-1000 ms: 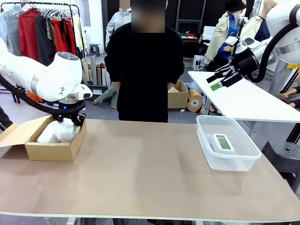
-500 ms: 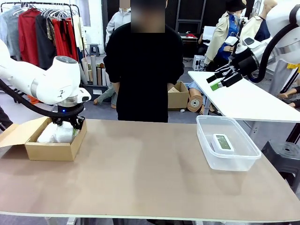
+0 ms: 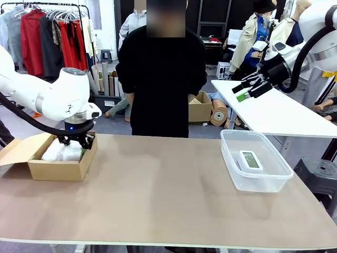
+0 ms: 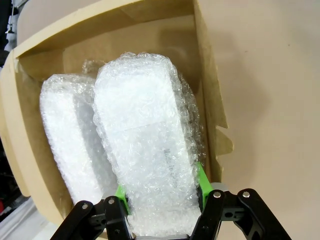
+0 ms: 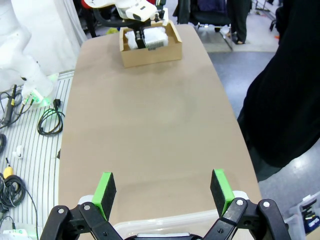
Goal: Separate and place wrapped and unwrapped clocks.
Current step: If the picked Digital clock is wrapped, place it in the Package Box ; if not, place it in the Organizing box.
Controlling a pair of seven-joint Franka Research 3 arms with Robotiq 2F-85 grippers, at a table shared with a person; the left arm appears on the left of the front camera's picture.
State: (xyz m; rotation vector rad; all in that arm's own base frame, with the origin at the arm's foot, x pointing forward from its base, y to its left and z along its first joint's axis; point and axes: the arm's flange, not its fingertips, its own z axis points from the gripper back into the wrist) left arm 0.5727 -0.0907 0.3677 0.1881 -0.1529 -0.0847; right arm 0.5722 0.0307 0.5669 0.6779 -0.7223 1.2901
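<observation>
Since a second ago: left arm has shifted slightly toward picture left and down over the box; all else unchanged.

Item 1. Cardboard box (image 3: 55, 169), open flap to the left, at the tabletop's (image 3: 158, 195) left end. Holds two bubble-wrapped bundles side by side. In the left wrist view, box wall (image 4: 210, 100) runs along the right of the bundles.

Item 2. Left claw (image 3: 76, 141), pointing down into the box. Clenched on the right-hand bundle (image 4: 150, 150), green pads (image 4: 201, 180) pressed to its two sides at its lower end.

Item 3. Second bundle (image 4: 67, 135), lying against the held one, on the box floor next to the left wall. Untouched by the claw.

Item 4. Person (image 3: 160, 79) in black, standing at the far edge of the tabletop, centre.

Item 5. Clear plastic tub (image 3: 229, 158), right end of the tabletop. Contains the unwrapped clock (image 3: 249, 159), white with grey-green screen, lying flat, face up.

Item 6. Right claw (image 3: 246, 89), raised well above the tabletop, beyond the tub, to the right. Released, jaws wide apart, nothing between them; green pads (image 5: 106, 189) well separated in the right wrist view, tub rim (image 5: 165, 220) just below them.
</observation>
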